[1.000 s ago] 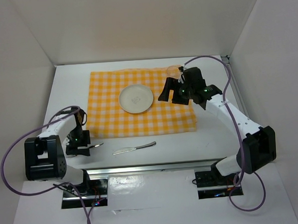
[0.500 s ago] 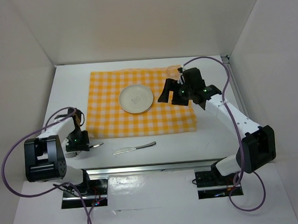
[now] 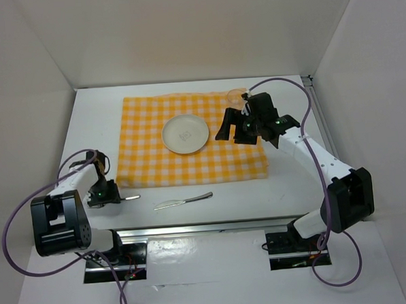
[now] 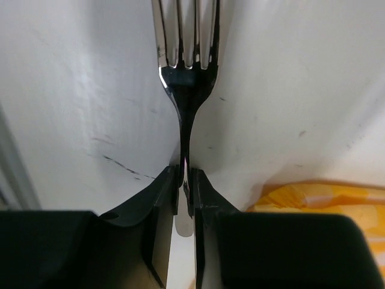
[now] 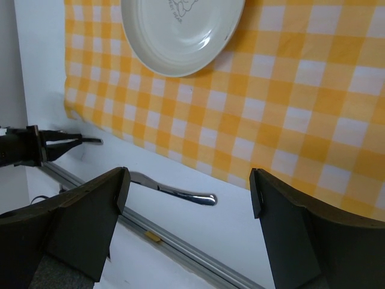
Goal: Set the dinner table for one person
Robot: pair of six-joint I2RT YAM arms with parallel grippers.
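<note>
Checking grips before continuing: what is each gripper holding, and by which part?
Left gripper pinches the fork by its handle; right gripper holds nothing.

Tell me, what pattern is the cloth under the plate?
Yellow-and-white checks; the cloth shows best in the right wrist view.

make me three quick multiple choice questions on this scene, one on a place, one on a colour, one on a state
1. Where does the knife lie?
A on the cloth
B on the bare table, in front of the cloth
C under the cloth

2. What colours is the cloth?
A yellow and white
B blue and white
C plain red

3. The left gripper is
A open and empty
B shut on the fork
C shut on the knife

Answers:
1 B, the top view shows the knife on white tabletop, just clear of the cloth's near edge.
2 A, its checks are yellow and white.
3 B, in the left wrist view the jaws pinch the fork's handle.
</note>
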